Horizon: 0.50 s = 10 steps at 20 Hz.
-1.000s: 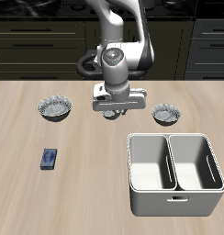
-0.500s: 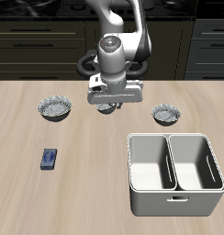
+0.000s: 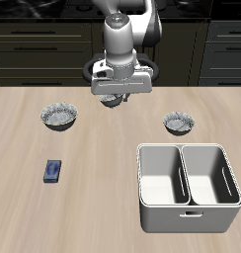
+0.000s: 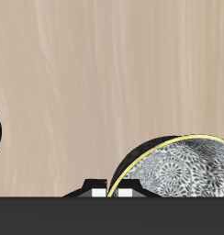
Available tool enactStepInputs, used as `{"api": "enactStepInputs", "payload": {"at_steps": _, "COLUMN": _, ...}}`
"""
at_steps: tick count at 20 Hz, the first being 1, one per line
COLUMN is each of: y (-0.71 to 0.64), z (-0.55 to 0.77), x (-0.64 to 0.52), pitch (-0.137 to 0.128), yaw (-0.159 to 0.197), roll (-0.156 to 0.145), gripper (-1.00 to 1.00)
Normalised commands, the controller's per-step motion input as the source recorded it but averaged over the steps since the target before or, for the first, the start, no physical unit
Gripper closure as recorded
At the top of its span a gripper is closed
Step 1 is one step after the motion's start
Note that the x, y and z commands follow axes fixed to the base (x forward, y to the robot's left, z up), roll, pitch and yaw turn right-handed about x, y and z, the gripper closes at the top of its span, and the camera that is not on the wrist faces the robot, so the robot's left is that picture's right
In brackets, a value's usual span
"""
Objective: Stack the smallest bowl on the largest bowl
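– What is seen on the wooden table (image 3: 103, 198), starting with the biggest thing?

– The Franka arm (image 3: 120, 35) is seen at the table's back, bent forward over the tabletop. Nearer the front edge, a white bin (image 3: 187, 215) with two compartments is set; nothing can be made out inside either one.

– And where are the bowls found?

– Three grey-white speckled bowls are counted. The largest bowl (image 3: 59, 117) is placed upright on the table, well apart from the bin and off to the far side of the arm from it. Its inside is shown as grey. A medium bowl (image 3: 178, 123) is set just behind the bin, on the other side of the arm, with a darker inside.

– Where is the smallest bowl found?

– The smallest bowl (image 3: 114, 101) is seen directly under the gripper (image 3: 119, 95), farther back than the other two and roughly between them. It is held clear of the tabletop, well apart from the largest bowl. In the wrist view it is seen close up beside the fingers, with a yellowish rim line and a patterned inside (image 4: 183, 170).

– How is the pincer described?

– It is pinched on the rim of the smallest bowl.

– Is anything smaller noted?

– A small dark blue object (image 3: 53, 171) is laid flat nearer the front edge, in front of the largest bowl; what it is cannot be told
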Motion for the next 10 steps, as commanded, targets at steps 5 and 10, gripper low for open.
{"api": "enactStepInputs", "payload": {"at_steps": 5, "y": -0.05, "z": 0.36, "x": -0.02, "pitch": -0.058, "yaw": -0.005, "roll": -0.006, "gripper": 1.0}}
{"api": "enactStepInputs", "payload": {"at_steps": 10, "y": -0.08, "z": 0.13, "x": 0.12, "pitch": -0.015, "yaw": 0.032, "roll": -0.026, "gripper": 1.0}}
